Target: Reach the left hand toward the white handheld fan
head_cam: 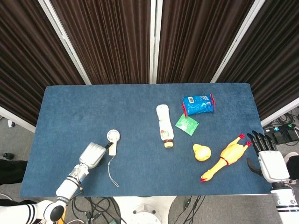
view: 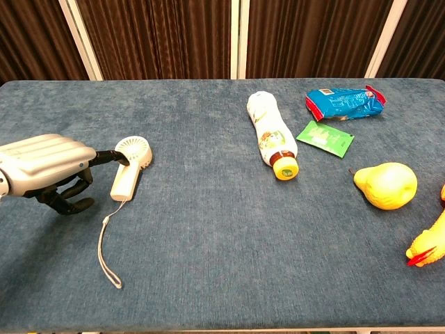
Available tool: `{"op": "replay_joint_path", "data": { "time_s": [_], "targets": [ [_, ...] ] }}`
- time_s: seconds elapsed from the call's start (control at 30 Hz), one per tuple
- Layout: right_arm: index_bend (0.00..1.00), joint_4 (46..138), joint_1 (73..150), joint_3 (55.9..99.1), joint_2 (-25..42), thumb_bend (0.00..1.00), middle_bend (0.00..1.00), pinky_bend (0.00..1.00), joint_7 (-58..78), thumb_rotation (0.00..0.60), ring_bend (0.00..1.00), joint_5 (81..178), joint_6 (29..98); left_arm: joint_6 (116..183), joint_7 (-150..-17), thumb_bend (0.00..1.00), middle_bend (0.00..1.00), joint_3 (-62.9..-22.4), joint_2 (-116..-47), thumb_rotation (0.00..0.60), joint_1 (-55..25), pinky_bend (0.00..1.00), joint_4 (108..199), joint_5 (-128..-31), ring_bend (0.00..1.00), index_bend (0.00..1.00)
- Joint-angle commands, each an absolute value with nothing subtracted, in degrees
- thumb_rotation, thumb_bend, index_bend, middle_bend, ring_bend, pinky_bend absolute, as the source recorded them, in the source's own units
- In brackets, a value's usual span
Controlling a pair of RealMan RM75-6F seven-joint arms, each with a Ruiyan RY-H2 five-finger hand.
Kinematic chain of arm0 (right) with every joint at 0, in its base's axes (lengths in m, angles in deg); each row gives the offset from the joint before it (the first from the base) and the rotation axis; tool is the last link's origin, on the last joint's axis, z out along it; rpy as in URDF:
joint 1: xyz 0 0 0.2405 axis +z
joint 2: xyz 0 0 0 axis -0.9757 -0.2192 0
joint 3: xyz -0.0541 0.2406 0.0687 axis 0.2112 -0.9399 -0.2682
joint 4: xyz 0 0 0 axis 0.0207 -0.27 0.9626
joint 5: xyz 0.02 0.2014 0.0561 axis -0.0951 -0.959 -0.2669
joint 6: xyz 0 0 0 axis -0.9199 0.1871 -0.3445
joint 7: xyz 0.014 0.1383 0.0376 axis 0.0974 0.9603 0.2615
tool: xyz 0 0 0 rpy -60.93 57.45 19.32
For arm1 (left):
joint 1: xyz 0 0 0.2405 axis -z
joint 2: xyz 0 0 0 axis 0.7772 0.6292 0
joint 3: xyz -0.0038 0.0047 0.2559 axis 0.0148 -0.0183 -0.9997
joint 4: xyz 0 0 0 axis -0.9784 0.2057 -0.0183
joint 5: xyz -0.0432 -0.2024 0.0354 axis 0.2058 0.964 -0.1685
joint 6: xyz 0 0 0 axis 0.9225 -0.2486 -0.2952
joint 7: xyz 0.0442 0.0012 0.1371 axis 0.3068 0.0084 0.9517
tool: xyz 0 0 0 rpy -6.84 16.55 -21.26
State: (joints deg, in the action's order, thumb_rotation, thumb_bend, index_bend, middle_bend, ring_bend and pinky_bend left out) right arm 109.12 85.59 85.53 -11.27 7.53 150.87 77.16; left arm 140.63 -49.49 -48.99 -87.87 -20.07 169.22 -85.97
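Observation:
The white handheld fan (head_cam: 112, 141) (view: 128, 170) lies flat on the blue table left of centre, round head away from me, its cord trailing toward the front edge. My left hand (head_cam: 92, 154) (view: 47, 169) sits just left of the fan's handle, silver back up, fingers apart with dark fingertips (view: 110, 157) reaching the fan's neck; it holds nothing. My right hand (head_cam: 267, 157) hovers off the table's right edge, fingers spread and empty, only in the head view.
A lying bottle (head_cam: 165, 125) (view: 270, 136), a green packet (head_cam: 187, 124), a blue snack bag (head_cam: 199, 104), a yellow pear (head_cam: 202, 152) (view: 386, 185) and a rubber chicken (head_cam: 226, 157) occupy the right half. Dark curtains stand behind the table.

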Motion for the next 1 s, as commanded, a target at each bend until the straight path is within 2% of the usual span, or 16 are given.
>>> {"op": "replay_joint_path", "data": {
  "time_s": [0.03, 0.27, 0.5, 0.8, 0.93, 1.0],
  "targets": [
    [0.00, 109.0, 85.6, 85.6, -11.2, 0.34, 0.00, 0.00, 7.6, 0.600, 0.00, 150.9, 77.1, 140.5, -49.6, 0.41, 0.80, -49.1, -87.8, 0.600, -19.9, 0.87, 169.1, -85.6, 0.83, 0.16],
    [0.00, 109.0, 85.6, 85.6, -11.1, 0.34, 0.00, 0.00, 7.4, 0.600, 0.00, 150.9, 77.0, 140.2, -50.5, 0.41, 0.80, -49.5, -87.8, 0.600, -19.4, 0.87, 169.3, -85.0, 0.83, 0.15],
    [0.00, 109.3, 85.5, 85.5, -11.3, 0.34, 0.00, 0.00, 7.6, 0.600, 0.00, 151.0, 77.5, 143.0, -52.0, 0.41, 0.80, -48.9, -86.3, 0.600, -19.5, 0.87, 172.5, -87.5, 0.83, 0.16],
    [0.00, 109.3, 85.4, 85.4, -11.4, 0.34, 0.00, 0.00, 8.2, 0.600, 0.00, 151.2, 77.8, 151.7, -53.5, 0.41, 0.80, -49.2, -81.0, 0.600, -22.5, 0.87, 179.0, -93.0, 0.83, 0.16],
    [0.00, 108.9, 85.4, 85.3, -11.0, 0.34, 0.00, 0.00, 8.6, 0.600, 0.00, 151.3, 78.1, 157.7, -56.1, 0.40, 0.79, -49.9, -79.1, 0.600, -25.7, 0.87, 177.0, -96.3, 0.83, 0.16],
    [0.00, 108.6, 85.4, 85.4, -10.8, 0.34, 0.00, 0.00, 8.6, 0.600, 0.00, 151.5, 78.1, 160.3, -59.8, 0.34, 0.74, -50.3, -78.3, 0.600, -27.4, 0.84, 175.2, -97.9, 0.79, 0.16]
  ]
}}
